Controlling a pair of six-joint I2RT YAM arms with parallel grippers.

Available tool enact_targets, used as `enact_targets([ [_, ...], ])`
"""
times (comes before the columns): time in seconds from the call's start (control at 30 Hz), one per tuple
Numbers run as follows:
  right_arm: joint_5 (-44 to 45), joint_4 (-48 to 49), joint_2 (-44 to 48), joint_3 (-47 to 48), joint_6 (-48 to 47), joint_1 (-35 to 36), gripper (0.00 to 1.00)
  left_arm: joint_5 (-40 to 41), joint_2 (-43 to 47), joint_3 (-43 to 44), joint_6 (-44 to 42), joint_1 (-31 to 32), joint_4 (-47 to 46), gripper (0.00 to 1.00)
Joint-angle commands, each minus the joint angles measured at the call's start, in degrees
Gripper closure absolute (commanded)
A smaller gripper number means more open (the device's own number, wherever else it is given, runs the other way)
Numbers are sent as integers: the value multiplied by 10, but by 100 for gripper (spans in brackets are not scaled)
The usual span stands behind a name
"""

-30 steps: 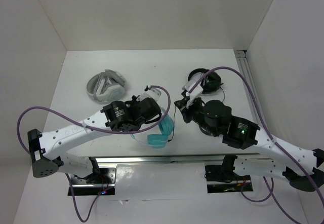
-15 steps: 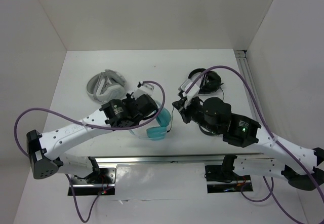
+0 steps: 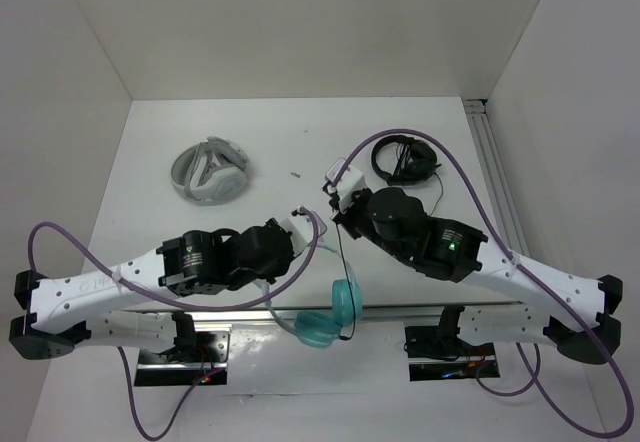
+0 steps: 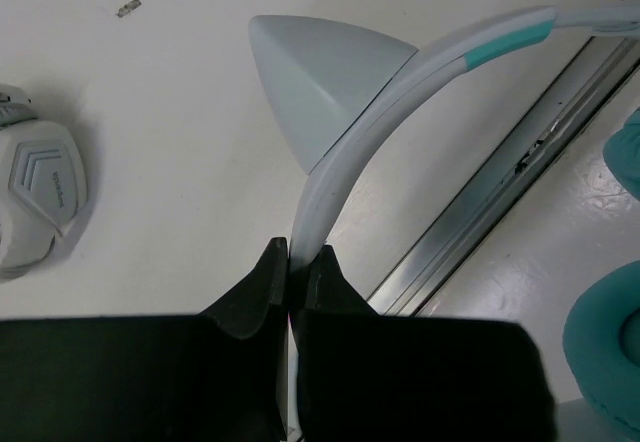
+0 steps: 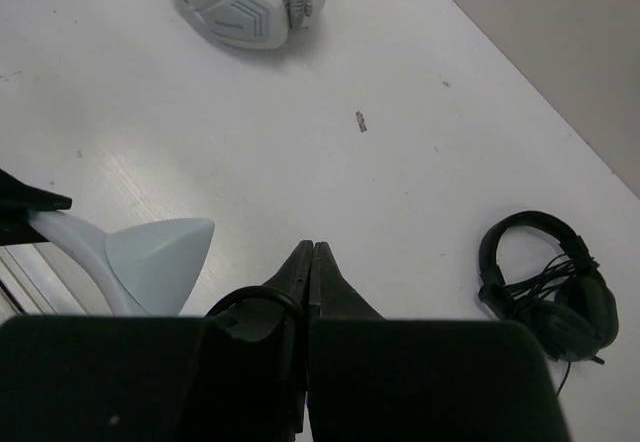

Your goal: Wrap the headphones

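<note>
The headphones (image 3: 345, 298) hang at the table's near edge, their teal ear cups (image 4: 612, 354) over the metal rail. My left gripper (image 4: 298, 254) is shut on the pale headband (image 4: 345, 162), just below its ear-like point (image 4: 320, 72). The thin black cable (image 3: 341, 262) runs taut from the ear cups up to my right gripper (image 5: 313, 250). That gripper is shut, and the cable (image 5: 250, 300) loops over its left finger and down between the jaws. The same ear-like point (image 5: 160, 254) shows to its left.
Grey-white folded headphones (image 3: 210, 170) lie at the back left. Black headphones (image 3: 405, 158) lie at the back right, behind the right arm. A metal rail (image 3: 400, 309) runs along the near edge. A small speck (image 3: 296, 174) lies mid-table. Walls close in the table on three sides.
My left arm has drawn back toward the near edge, carrying the headphones so the ear cups now hang over the rail. My right gripper barely moved.
</note>
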State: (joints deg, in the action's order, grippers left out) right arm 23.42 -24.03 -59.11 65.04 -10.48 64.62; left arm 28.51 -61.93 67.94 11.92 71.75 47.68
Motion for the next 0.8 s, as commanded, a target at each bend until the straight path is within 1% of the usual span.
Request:
enact_targets([
  [0.0, 29, 14, -7, 33, -20, -9, 100, -53, 14, 3, -24, 4, -40, 100],
  [0.07, 29, 31, -7, 13, -20, -19, 100, -58, 30, 3, -24, 4, -40, 100],
  [0.2, -12, 37, -22, 3, -20, -57, 100, -82, 57, 3, -24, 4, -45, 100],
  [0.3, -17, 37, -45, -3, -15, -57, 100, -94, 70, 3, -24, 4, -45, 100],
  [0.4, -35, 50, -59, -8, -9, -63, 100, -129, 83, 3, -24, 4, -57, 100],
  [0.5, -62, 57, -79, -8, -4, -69, 100, -130, 83, -4, -30, 4, -62, 100],
  [0.6, -69, 45, -106, -2, 1, -69, 100, -136, 83, -4, -30, 4, -62, 100],
  [0.7, -80, 45, -113, -10, 1, -74, 100, -122, 96, 2, -25, 4, -62, 100],
  [0.77, -105, 63, -108, -21, 6, -92, 100, -115, 112, 8, -9, 4, -69, 100],
])
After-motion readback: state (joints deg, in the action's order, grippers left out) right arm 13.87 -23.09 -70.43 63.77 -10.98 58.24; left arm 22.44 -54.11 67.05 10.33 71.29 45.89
